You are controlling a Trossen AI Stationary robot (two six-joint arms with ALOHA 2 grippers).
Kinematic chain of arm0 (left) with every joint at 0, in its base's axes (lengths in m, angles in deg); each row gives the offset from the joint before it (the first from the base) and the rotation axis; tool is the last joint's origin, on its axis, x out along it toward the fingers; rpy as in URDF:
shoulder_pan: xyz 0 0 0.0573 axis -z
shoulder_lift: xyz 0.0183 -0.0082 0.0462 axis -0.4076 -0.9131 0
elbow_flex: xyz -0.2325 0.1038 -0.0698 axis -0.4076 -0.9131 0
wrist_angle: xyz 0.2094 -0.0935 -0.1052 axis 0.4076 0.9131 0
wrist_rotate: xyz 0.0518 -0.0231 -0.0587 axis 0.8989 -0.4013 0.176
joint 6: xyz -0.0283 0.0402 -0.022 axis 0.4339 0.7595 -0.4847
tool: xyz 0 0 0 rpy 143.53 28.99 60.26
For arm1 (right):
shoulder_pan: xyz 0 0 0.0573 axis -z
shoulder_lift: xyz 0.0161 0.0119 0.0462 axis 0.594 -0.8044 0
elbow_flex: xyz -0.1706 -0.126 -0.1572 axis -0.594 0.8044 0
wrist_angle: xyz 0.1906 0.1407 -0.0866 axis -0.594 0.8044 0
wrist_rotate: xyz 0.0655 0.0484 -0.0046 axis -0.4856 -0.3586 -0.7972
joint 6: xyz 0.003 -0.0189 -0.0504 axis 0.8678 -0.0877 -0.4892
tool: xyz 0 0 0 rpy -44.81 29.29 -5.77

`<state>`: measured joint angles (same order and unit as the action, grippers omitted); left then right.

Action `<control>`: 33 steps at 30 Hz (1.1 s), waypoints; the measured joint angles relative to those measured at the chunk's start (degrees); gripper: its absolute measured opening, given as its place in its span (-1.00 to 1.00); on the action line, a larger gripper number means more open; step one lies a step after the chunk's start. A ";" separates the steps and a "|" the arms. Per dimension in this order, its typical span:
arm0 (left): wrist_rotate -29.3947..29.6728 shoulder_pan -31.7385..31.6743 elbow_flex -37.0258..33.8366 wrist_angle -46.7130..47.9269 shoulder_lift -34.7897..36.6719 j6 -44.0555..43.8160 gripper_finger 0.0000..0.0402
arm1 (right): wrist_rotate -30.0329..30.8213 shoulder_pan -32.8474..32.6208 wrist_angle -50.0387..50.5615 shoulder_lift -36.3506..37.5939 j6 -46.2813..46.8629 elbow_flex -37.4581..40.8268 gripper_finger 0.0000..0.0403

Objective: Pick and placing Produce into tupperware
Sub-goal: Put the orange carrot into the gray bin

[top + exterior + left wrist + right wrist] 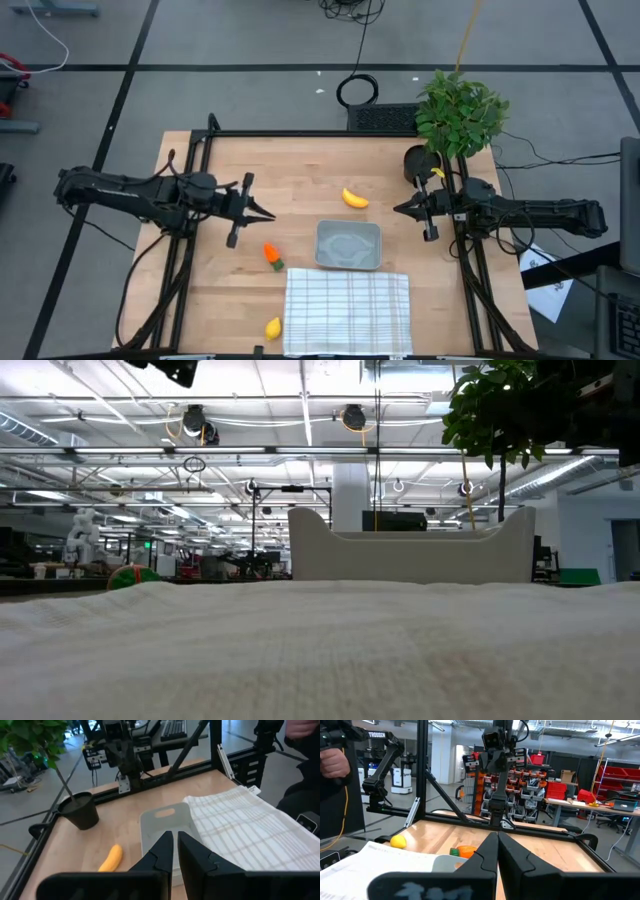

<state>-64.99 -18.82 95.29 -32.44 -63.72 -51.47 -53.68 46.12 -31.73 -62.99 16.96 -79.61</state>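
Near the middle of your pale wooden bench [250,260] sits the shallow translucent grey rounded-square plastic tub [348,245], with nothing in it. Its near edge touches the white checked cloth [348,312], which is spread flat towards the front edge. You have three toy produce pieces lying loose around the tub: the curved yellow banana [354,199] just beyond the middle of its far edge, the orange carrot with a green top [271,255] to its left and close by, and the small yellow lemon-like piece [273,327] near the front edge, just beside the cloth's left border. Your left gripper [262,211] hovers over the left half of the bench, pointing towards the centre; it stands apart from the carrot and the banana, and its jaws are nearly together with only a thin slit between them, clamped on nothing. Your right gripper [400,208] hovers at the right side, just right of the banana and beyond the tub's far right corner, with its jaws pressed together and empty. Behind it, at the far right corner, stands the leafy green plant [460,112] in a dark round pot [419,162]. From the left wrist you see the tub [162,822] straight ahead past the dark fingers [161,851], the banana [111,858] to one side of it and the cloth [240,830] to the other.
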 joint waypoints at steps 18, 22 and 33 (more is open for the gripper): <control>-0.21 -0.26 15.75 19.46 -13.66 -1.30 -0.85 | 0.00 0.00 0.17 0.00 -1.70 -0.01 -1.00; -0.46 -0.26 19.41 24.67 -16.37 0.46 -0.85 | 0.00 0.00 0.47 0.01 -1.49 -0.01 -1.00; -0.50 -0.28 30.21 36.81 -23.39 -1.64 -0.85 | 0.00 0.00 0.81 0.00 -1.31 -0.01 -1.00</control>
<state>-65.49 -19.11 125.50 4.36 -87.10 -53.10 -53.68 46.12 -30.92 -62.98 15.65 -79.62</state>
